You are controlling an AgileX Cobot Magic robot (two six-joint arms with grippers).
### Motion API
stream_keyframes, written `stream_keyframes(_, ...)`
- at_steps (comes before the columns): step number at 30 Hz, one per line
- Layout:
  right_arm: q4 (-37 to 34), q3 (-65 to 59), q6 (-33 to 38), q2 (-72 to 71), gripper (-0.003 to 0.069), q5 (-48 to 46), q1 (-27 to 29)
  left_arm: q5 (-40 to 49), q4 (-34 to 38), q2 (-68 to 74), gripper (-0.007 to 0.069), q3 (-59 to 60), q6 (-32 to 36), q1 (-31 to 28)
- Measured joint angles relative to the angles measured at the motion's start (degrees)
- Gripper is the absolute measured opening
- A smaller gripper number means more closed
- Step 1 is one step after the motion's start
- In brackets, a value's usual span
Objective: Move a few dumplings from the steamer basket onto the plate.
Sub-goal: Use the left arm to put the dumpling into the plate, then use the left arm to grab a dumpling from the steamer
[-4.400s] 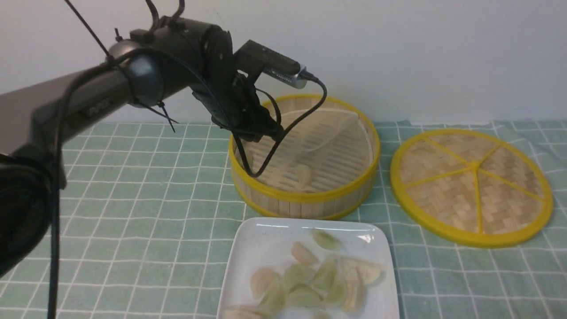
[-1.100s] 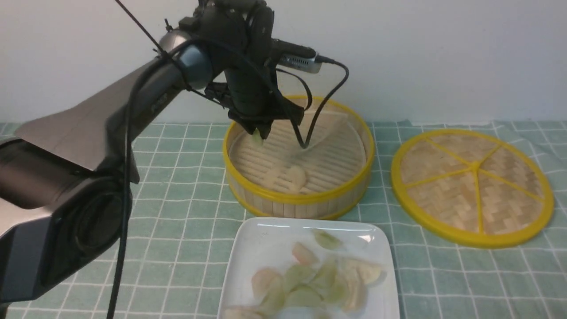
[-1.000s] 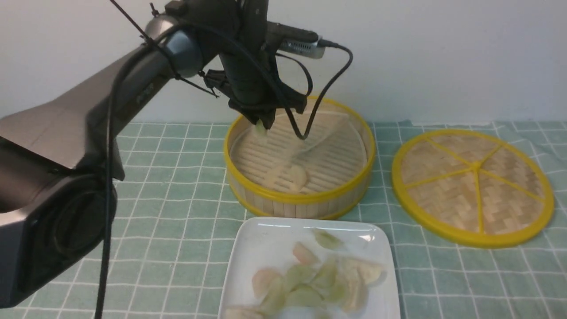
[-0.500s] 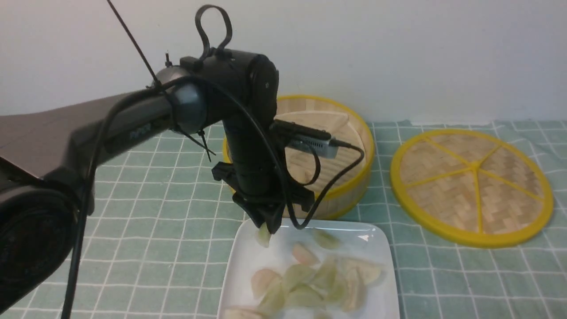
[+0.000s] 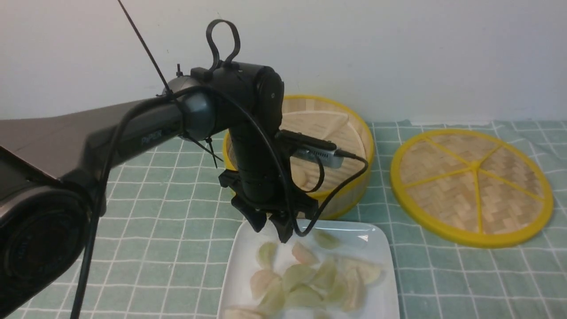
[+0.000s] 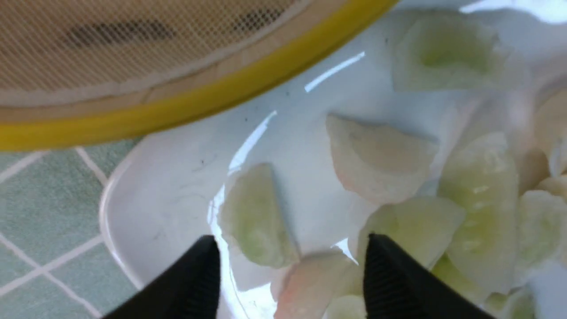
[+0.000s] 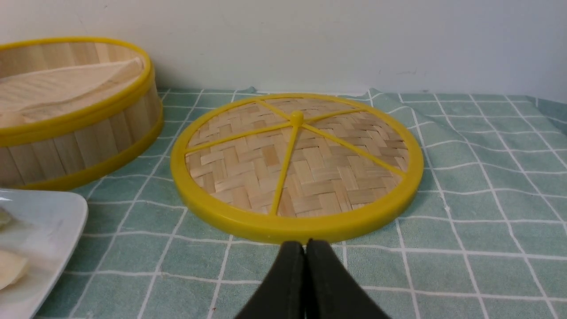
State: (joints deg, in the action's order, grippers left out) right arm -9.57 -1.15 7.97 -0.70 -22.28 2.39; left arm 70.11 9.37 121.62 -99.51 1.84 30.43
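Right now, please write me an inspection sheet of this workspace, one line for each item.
Surface: green cloth with white grid lines, wrinkled at far right.
Job's things: round bamboo steamer basket with yellow rims behind the glossy white squarish plate; pale glossy crescent dumplings heaped on the plate, one light green dumpling at the heap's left side; one cream dumpling shows in the basket.
Clutter: flat woven bamboo lid with yellow spokes, right of the basket.
Hands: left hand open, empty, above the plate; right hand shut, empty, near the lid.
Cables: black cable loops low over the plate's far edge.
Surroundings: plain white wall; nothing else seen.
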Motion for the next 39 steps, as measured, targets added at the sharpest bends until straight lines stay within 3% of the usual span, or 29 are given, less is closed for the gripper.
stream_keyframes(5, 0.0, 0.0, 0.0, 0.0, -0.0013, 0.0, 0.0, 0.1, -1.8, 0.1, 0.0447, -8.2, -1.4, 0.0)
stream_keyframes(11, 0.0, 0.0, 0.0, 0.0, -0.0013, 0.0, 0.0, -8.0, -7.2, 0.1, 0.0303, -14.5, -8.5, -0.2)
stream_keyframes(15, 0.0, 0.0, 0.0, 0.0, -0.0013, 0.0, 0.0, -13.4, -7.8, 1.9, 0.029, -14.8, -9.5, -0.2)
stream_keyframes(24, 0.0, 0.0, 0.0, 0.0, -0.0013, 0.0, 0.0, -20.6, -8.2, 10.7, 0.0469, -14.8, -10.2, -0.2)
stream_keyframes(30, 0.0, 0.0, 0.0, 0.0, -0.0013, 0.0, 0.0, -21.0, -8.5, 13.1, 0.0487, -14.8, -11.2, -0.2)
stream_keyframes(32, 0.0, 0.0, 0.0, 0.0, -0.0013, 0.0, 0.0, -21.0, -8.6, 13.2, 0.0449, -14.8, -12.5, -0.2)
stream_keyframes(34, 0.0, 0.0, 0.0, 0.0, -0.0013, 0.0, 0.0, -20.7, -8.9, 13.2, 0.0336, -14.8, -12.8, -0.2)
stream_keyframes(39, 0.0, 0.0, 0.0, 0.0, -0.0013, 0.0, 0.0, -19.0, -8.9, 10.7, 0.0207, -14.7, -12.1, -0.2)
